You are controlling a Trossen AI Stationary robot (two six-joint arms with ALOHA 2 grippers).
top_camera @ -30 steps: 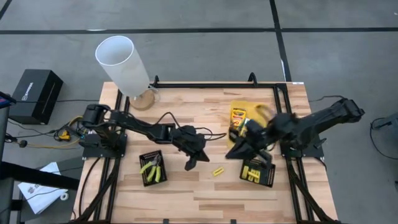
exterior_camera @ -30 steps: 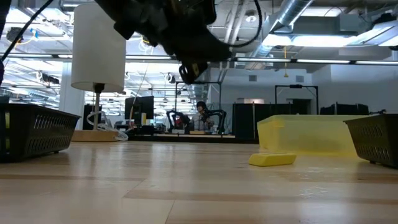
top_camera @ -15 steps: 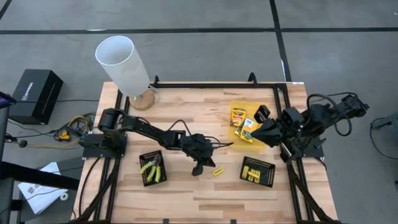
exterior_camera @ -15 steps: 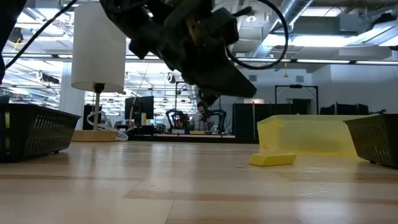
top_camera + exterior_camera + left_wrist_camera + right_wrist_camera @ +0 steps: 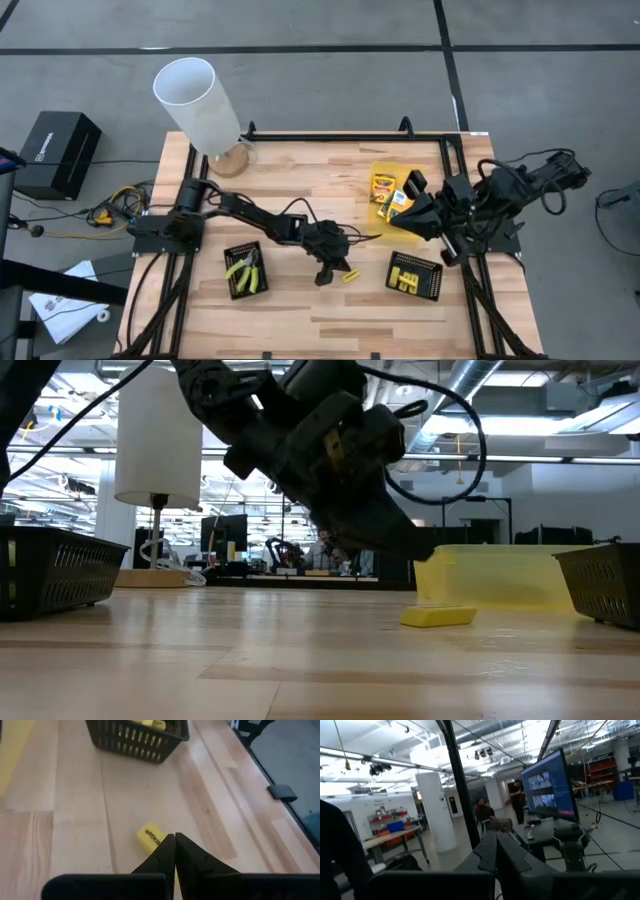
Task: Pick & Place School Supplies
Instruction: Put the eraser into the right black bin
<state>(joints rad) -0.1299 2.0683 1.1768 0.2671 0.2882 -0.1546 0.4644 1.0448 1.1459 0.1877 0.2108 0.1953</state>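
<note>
The yellow stick (image 5: pixel 152 837) at lower centre carries dark print, too blurred to read; nothing else is legible.

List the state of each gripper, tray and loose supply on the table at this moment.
left gripper: shut, empty, over the loose stick.
right gripper: shut, empty, raised, pointing into the room.
yellow stick: lying loose on the table.
pliers: lying in the left mesh tray.
right mesh tray: holds yellow sticks.
printed boxes: lying flat on the yellow tray.

The yellow stick (image 5: pixel 151 837) is half hidden — behind the left gripper (image 5: pixel 175 838).
</note>
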